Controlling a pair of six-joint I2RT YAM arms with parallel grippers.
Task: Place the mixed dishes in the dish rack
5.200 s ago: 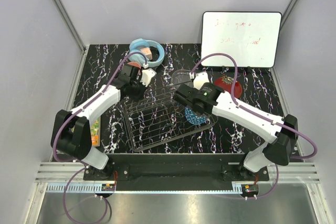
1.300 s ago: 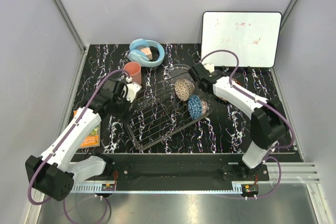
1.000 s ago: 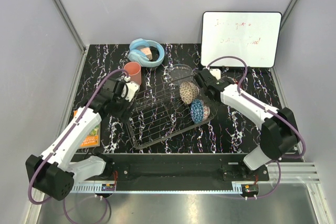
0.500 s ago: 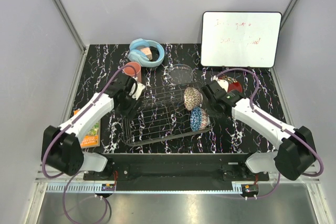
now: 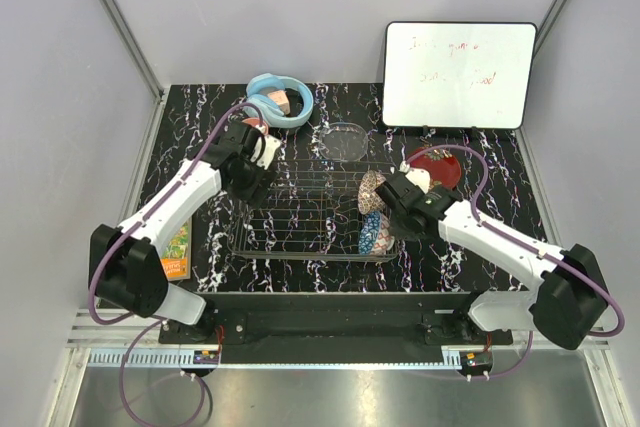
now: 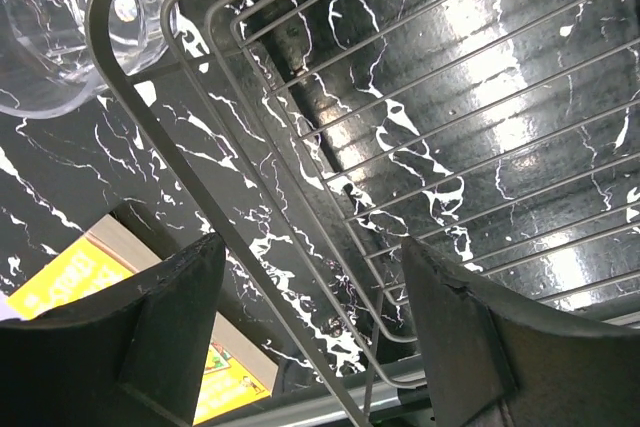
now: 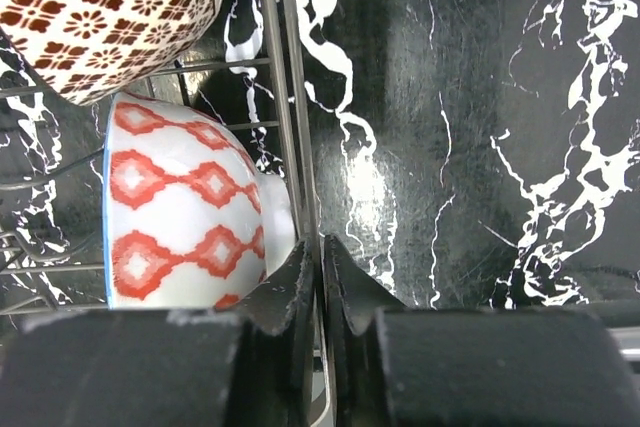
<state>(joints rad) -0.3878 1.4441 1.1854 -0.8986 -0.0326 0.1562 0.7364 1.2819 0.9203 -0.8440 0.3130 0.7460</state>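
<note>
The dish rack (image 5: 300, 219) has swung square to the counter's near edge, with the beige patterned bowl (image 5: 370, 187) and blue patterned bowl (image 5: 374, 235) in its right end, likely easing further loading. The right tool (image 7: 320, 247) pinches its rim narrowly; the left tool (image 6: 310, 277) straddles the rim, wide.

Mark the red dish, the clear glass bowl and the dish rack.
red dish (image 5: 447, 169), top view, on its bare red surface.
clear glass bowl (image 5: 345, 140), top view, on the middle of its base.
dish rack (image 5: 300, 219), top view, on the bare wires of its floor.
</note>
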